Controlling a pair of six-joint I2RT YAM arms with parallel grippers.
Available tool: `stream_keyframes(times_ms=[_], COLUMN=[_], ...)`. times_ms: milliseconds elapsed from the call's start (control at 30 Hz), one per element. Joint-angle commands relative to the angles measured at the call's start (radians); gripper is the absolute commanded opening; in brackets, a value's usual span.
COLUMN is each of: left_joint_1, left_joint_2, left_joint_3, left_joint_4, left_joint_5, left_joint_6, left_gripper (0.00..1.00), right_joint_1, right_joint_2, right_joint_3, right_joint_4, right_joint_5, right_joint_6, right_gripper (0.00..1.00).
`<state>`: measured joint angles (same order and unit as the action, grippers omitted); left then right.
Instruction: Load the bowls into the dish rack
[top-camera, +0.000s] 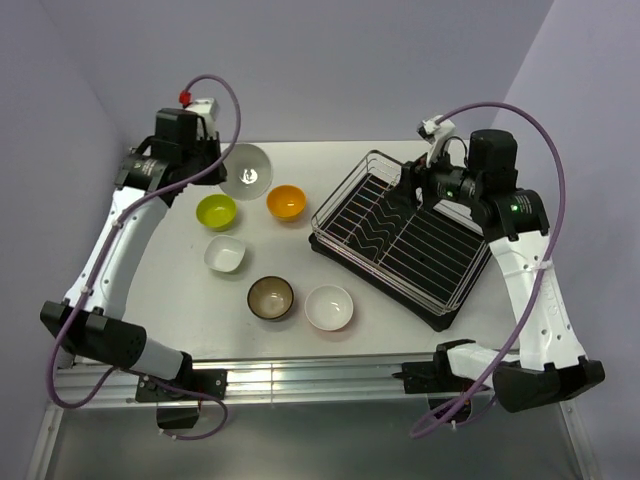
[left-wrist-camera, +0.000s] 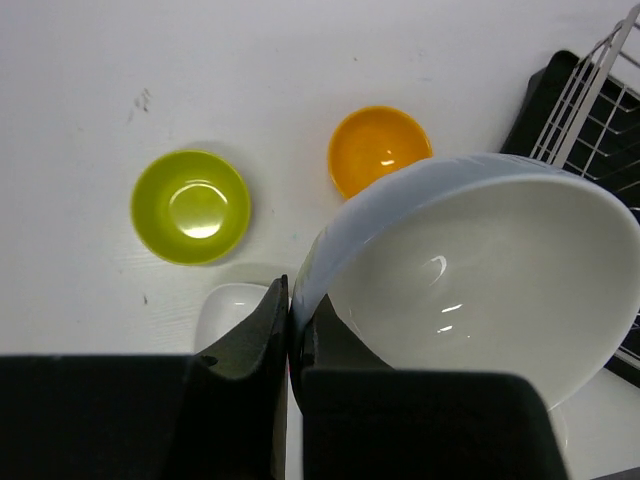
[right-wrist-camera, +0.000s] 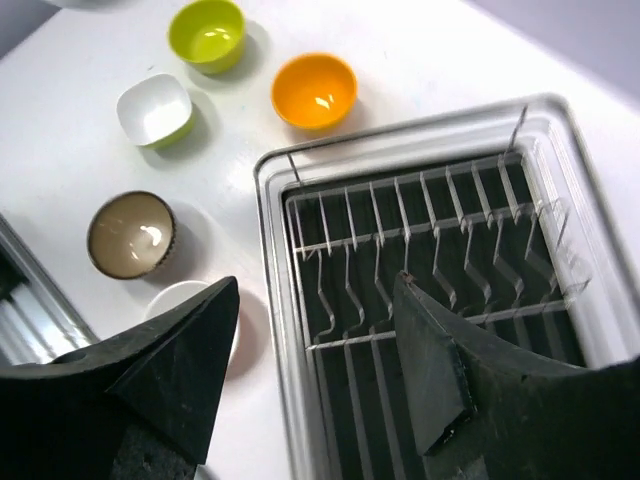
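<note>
The left gripper (left-wrist-camera: 292, 312) has its jaws clamped on the rim of a large glossy white round bowl (left-wrist-camera: 480, 270). The bowl hangs tilted above the white bench (top-camera: 190, 300) at about 11 o'clock in the overhead view. It is well apart from the silver wire dish rack on its black tray (top-camera: 400, 235) at 3 o'clock, which holds nothing yet.

The pinch takes only one thin edge of a smooth bowl (likely slippery), so the carry toward 3 o'clock should be slow and level. It needs enough height to pass over the small orange bowl (top-camera: 286, 202) and the rack's near wire wall.

Over the rack, the large white round bowl should be turned on edge so that its rim drops between two zigzag dividers. The left jaws should part only once the right gripper has hold of it.

The right gripper (right-wrist-camera: 315, 370) hovers over the rack with its jaws apart and nothing between them. It is probably coming to take the bowl from the left gripper.

The lime-green bowl (top-camera: 216, 210), squarish white bowl (top-camera: 225, 254), brown ribbed bowl (top-camera: 270, 297) and plain white bowl (top-camera: 329, 307) wait on the bench.
</note>
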<state>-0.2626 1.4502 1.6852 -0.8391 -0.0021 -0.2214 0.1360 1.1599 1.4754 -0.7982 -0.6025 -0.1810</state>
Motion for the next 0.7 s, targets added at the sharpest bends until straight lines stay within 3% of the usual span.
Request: stream_keyframes(times_ms=[0,67,233,433,667], left_joint_1=[-0.061,-0.102,-0.148,-0.174,-0.193], left_joint_2=[0.035,0.059,0.145,0.179,0.138], left_joint_3=[0.057,0.079,0.114,0.145,0.102], left_joint_4=[0.0,-0.023,-0.052,-0.071,-0.069], left_joint_5=[-0.101,-0.093,-0.075,-0.024,0.076], left_joint_6=[-0.119,-0.136,-0.174,-0.171,-0.161], left_gripper=[0.0,0.0,0.0,0.0,0.0], right_joint_1=[0.066,0.112,0.359,0.617,0.714], right_joint_2=[-0.008,-0.003,0.075,0.167,0.248], right_joint_3=[0.088,0.091,0.097,0.1,0.145], right_joint_4=[-0.044,-0.064,-0.081,-0.004,0.111], right_joint_5=[-0.019,0.033,0.223,0.406,0.481], right_joint_6=[-0.224,-0.311,-0.44,-0.59,-0.615], right_gripper=[0.7,0.7,0.7,0.65,0.68])
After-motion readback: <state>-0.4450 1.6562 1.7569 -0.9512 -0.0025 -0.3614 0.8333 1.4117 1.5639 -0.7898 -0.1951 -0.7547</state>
